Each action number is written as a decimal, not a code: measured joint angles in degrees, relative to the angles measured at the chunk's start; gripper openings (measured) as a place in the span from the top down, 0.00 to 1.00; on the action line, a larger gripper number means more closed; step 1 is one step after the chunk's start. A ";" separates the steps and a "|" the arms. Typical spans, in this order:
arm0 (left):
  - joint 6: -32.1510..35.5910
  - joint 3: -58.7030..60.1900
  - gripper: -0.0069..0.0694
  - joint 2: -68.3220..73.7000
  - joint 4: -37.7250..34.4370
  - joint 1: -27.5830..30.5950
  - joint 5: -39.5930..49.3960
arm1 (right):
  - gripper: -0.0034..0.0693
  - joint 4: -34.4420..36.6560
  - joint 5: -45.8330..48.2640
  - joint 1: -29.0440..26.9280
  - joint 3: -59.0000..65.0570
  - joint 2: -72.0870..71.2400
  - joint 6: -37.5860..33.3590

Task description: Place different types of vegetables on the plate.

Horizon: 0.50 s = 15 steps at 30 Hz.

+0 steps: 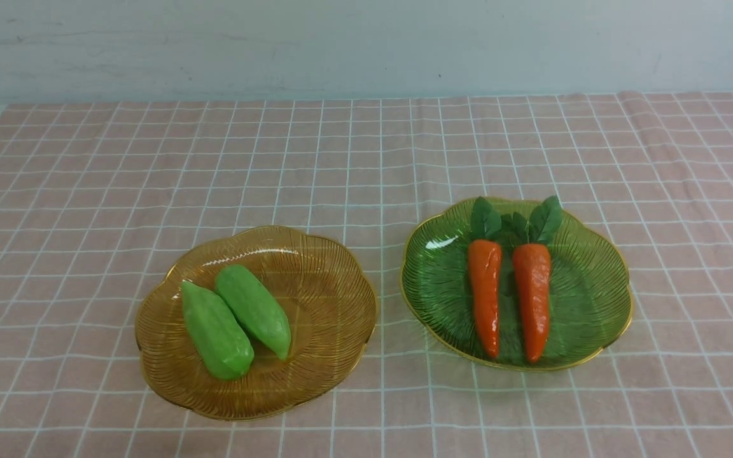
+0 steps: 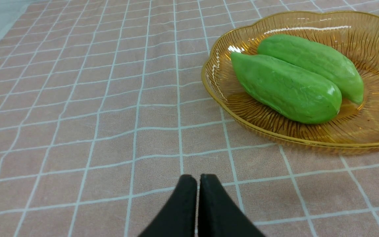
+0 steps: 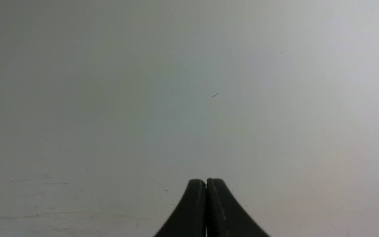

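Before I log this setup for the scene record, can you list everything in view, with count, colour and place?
Gourds: two, light green, lying side by side and touching on the amber plate.
Carrots: two, glossy orange with green leafy tops, side by side on the green plate, tips toward the camera.
Amber plate: one, see-through amber with ribbed surface, on the robot's left.
Green plate: one, see-through green with gold rim, on the robot's right.
Tablecloth: one, pink with white grid, covering the table.
Wall: pale grey-white, behind the table.
Left gripper: black, shut, above the cloth beside the amber plate.
Right gripper: black, shut, facing a plain grey surface.
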 joint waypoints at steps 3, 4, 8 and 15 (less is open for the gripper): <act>0.00 0.00 0.91 0.00 0.00 0.00 0.00 | 0.96 -2.88 0.11 0.00 0.10 0.00 -1.33; 0.00 0.00 0.91 0.00 0.00 0.00 0.00 | 0.96 -3.76 0.18 0.00 0.24 0.00 -1.76; 0.00 0.00 0.91 0.00 0.00 0.00 0.00 | 0.96 -7.28 1.15 -1.34 2.12 0.00 -2.96; 0.00 0.00 0.91 0.00 -0.06 0.00 0.00 | 0.96 -9.76 2.79 -11.61 15.15 0.00 -3.14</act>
